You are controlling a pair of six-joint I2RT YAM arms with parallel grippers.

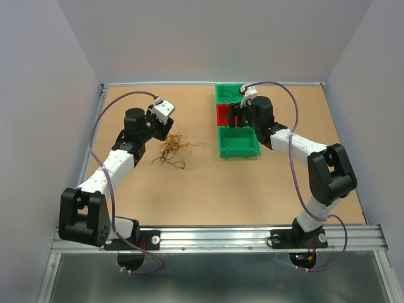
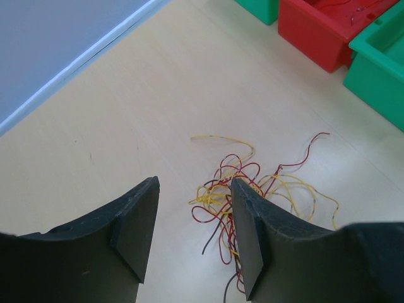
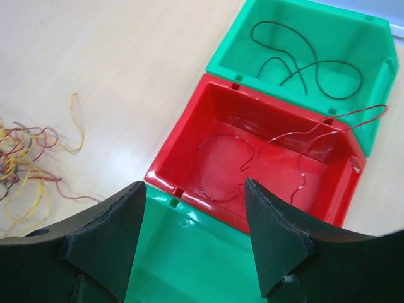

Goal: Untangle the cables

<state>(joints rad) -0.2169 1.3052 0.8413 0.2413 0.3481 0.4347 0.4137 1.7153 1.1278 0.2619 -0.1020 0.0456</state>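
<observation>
Cables in red, yellow and dark strands lie as a loose tangle point(image 1: 175, 148) on the table point(image 1: 208, 189), well to the left of the red bin point(image 1: 222, 114) and not touching it. The left gripper point(image 1: 165, 126) hangs on that same side of the red bin, just beside the tangle. Its wrist view shows the jaws spread wide and released, with the tangle point(image 2: 252, 189) on the table below, partly hidden behind one finger point(image 2: 249, 233). The right gripper point(image 1: 235, 117) is over the red bin, and its jaws are also spread and released, seen from the wrist framing the bin's near-left corner point(image 3: 164, 177). Inside the red bin lie thin red cables point(image 3: 297, 134); one of them rises over the bin's far rim toward the far green bin point(image 1: 227, 93), which touches the red bin on its far side. A curled black cable point(image 3: 315, 63) lies in that far green bin. The near green bin point(image 1: 238, 144) sits against the red bin's near side, the three forming a row. In the right wrist view the tangle point(image 3: 25, 158) shows at the picture's left edge, apart from the red bin.
</observation>
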